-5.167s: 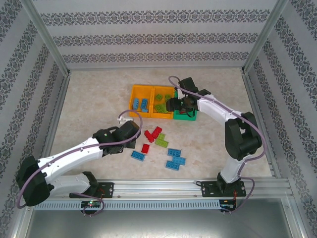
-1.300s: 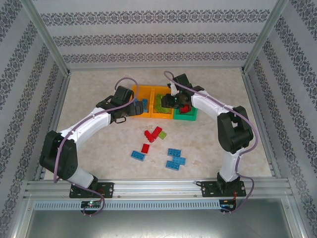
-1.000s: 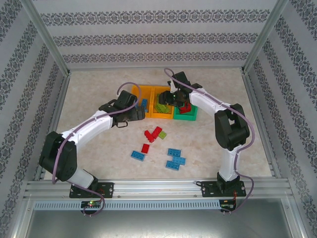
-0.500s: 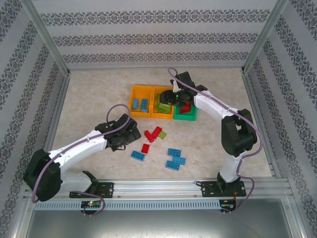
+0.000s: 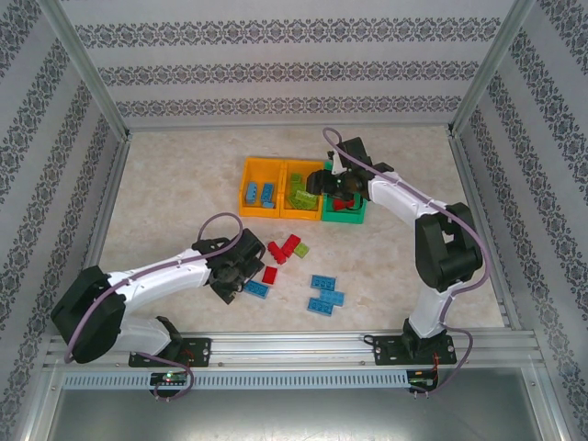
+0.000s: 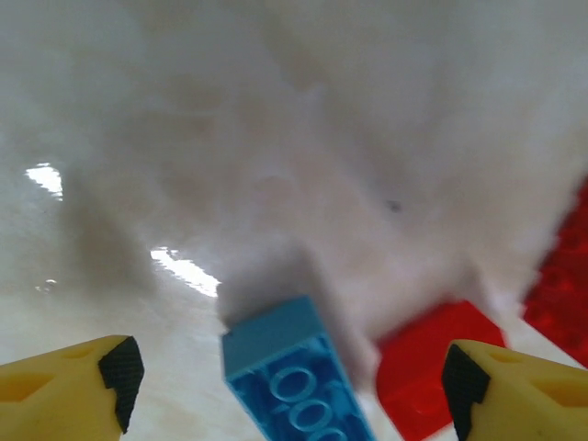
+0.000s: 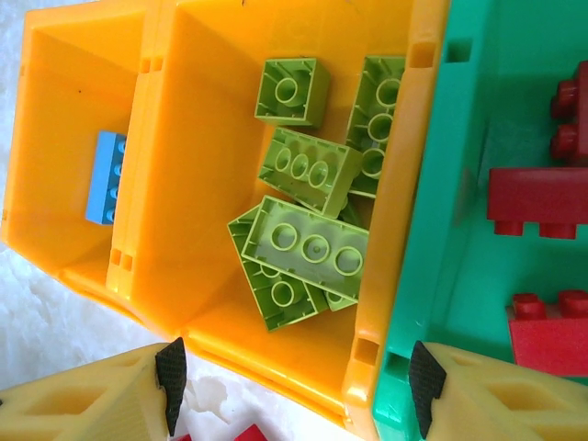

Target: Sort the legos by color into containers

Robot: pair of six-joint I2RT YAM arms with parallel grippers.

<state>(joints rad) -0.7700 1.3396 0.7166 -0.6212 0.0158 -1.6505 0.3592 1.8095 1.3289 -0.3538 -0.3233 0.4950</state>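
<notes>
The left arm has swung back from the bins to the loose bricks near the front of the bench (image 5: pixel 165 211). There the left claw (image 6: pixel 287 369) hangs with its fingers apart either side of a blue brick (image 6: pixel 292 390), a red brick (image 6: pixel 432 354) just beside it. The right claw (image 7: pixel 296 384), spread and empty, has drifted right above the wall between the middle orange bin (image 7: pixel 202 119), holding lime bricks (image 7: pixel 308 243), and the green bin (image 7: pixel 450 211), holding red bricks (image 7: pixel 537 202); blue bricks (image 5: pixel 259 193) lie in the left orange bin (image 7: pixel 55 101).
</notes>
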